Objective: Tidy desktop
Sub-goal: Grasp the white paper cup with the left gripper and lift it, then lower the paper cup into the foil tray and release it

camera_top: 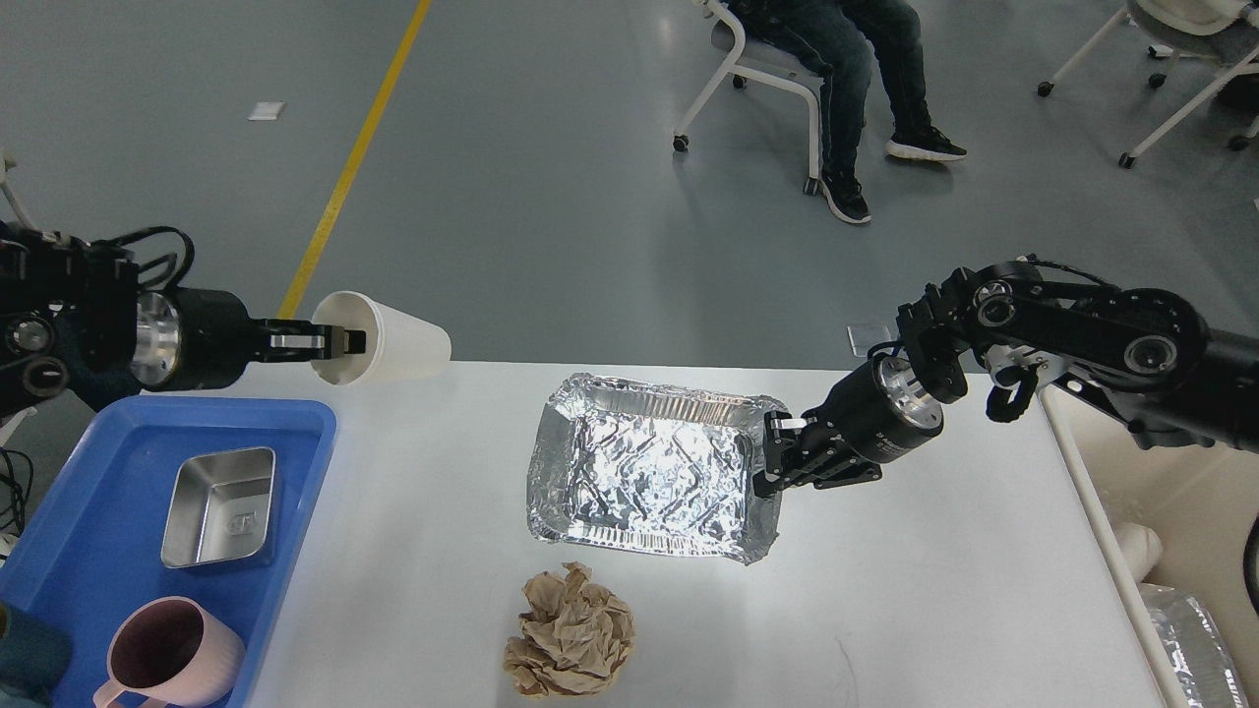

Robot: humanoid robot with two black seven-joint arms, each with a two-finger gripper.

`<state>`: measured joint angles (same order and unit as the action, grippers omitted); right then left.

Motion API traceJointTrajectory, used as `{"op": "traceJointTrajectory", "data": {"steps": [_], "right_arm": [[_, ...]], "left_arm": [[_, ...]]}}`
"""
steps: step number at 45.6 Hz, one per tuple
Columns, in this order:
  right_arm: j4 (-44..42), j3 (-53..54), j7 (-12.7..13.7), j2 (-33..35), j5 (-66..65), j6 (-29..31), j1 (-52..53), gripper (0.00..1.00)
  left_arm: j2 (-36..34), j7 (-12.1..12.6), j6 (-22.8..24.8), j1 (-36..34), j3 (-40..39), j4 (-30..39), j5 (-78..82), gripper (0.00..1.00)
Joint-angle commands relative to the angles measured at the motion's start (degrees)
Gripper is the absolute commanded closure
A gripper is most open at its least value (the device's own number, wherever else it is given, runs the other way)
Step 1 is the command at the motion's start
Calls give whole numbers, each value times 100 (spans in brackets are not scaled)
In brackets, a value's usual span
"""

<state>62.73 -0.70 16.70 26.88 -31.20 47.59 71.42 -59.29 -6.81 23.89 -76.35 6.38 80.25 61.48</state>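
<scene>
Both end effectors are working above the white tabletop, which is filling the lower middle of the view. My left end effector is grasping a white paper cup by its rim, one finger reaching inside the mouth; the cup is lying on its side in the air, mouth toward the arm, hanging over the tabletop's far left corner just past the blue tray. My right end effector is holding a foil tray by its right rim in the air over the middle of the tabletop. Its fingers are pinching that rim.

A ball of crumpled brown paper is lying near the front edge, just in front of the foil tray and apart from it. The blue tray is resting on the left end of the tabletop, holding a small steel dish and, nearer to me, a pink mug standing upright. A cream bin is standing beside the right edge. On the grey floor beyond, a seated person's legs are showing.
</scene>
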Motion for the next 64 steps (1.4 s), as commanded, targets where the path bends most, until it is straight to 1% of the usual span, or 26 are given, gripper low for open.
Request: {"op": "traceJointTrajectory", "data": {"steps": [1, 6, 11, 17, 26, 30, 34, 41, 53, 60, 64], "right_arm": [[2, 8, 0, -33, 0, -4, -5, 100], [2, 43, 0, -33, 0, -4, -5, 100], [2, 61, 0, -33, 0, -4, -5, 100], [11, 61, 0, -33, 8, 13, -5, 100], [-24, 78, -9, -42, 26, 40, -22, 100], [-24, 61, -17, -77, 35, 66, -22, 100], [-42, 61, -18, -121, 35, 119, -22, 100], [-59, 61, -18, -262, 201, 180, -5, 100], [-165, -27, -9, -367, 421, 286, -31, 100], [-226, -36, 0, -455, 413, 286, -137, 100], [-226, -45, 0, -455, 404, 295, -137, 100]], "left_arm": [[-460, 4, 405, -459, -119, 210, 4, 100], [-522, 4, 573, -767, -137, 201, -5, 100], [-338, 13, 485, -873, -286, 201, -22, 100], [540, 65, 380, -855, -488, 184, -40, 100], [2017, 109, 300, -916, -514, 17, -57, 99], [2492, 127, 300, -934, -514, -71, -66, 99], [2791, 136, 326, -943, -488, -89, -57, 99], [3038, 189, 335, -917, -374, -124, -40, 98], [3055, 215, 406, -890, -181, -98, -31, 97], [3090, 215, 660, -908, 109, -89, -5, 96], [3091, 215, 687, -934, 373, -80, 30, 96]]}}
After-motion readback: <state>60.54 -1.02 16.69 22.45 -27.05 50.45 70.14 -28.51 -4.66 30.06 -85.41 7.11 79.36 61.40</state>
